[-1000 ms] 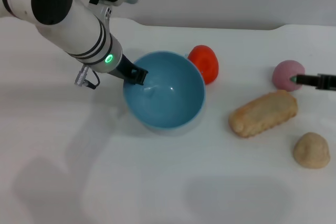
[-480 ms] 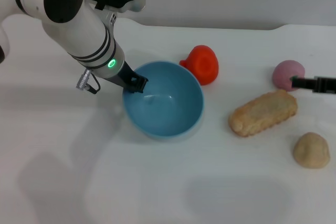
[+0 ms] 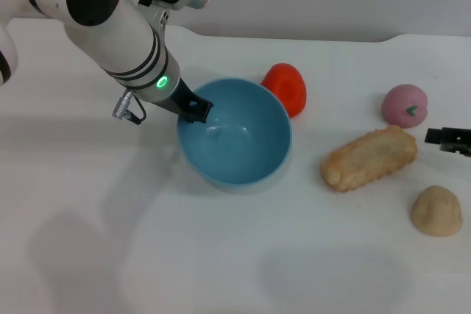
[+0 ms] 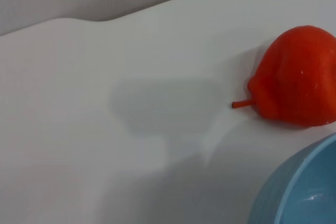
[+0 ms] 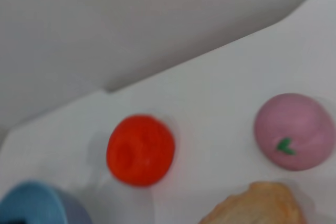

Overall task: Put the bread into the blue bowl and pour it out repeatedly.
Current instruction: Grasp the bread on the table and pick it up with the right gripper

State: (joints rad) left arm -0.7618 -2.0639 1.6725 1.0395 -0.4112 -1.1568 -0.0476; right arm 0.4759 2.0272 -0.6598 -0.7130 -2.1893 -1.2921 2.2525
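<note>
The blue bowl (image 3: 243,145) stands empty and nearly level in the middle of the table in the head view; its edge also shows in the left wrist view (image 4: 304,192) and the right wrist view (image 5: 31,203). My left gripper (image 3: 196,109) grips the bowl's left rim. To the right of the bowl the bread (image 3: 368,158) lies flat on the table, one end showing in the right wrist view (image 5: 257,205). My right gripper (image 3: 447,140) hovers at the right edge, just right of the bread and apart from it.
A red toy fruit (image 3: 285,89) sits just behind the bowl's right side. Just behind the bread's right end is a pink peach (image 3: 404,104), and a round beige lump (image 3: 436,211) lies near the table's right front. The table's back edge meets a grey wall.
The left gripper kept the bowl at about the same tilt and shifted it slightly right. The right gripper drew back to the right and lower, away from the pink peach.
</note>
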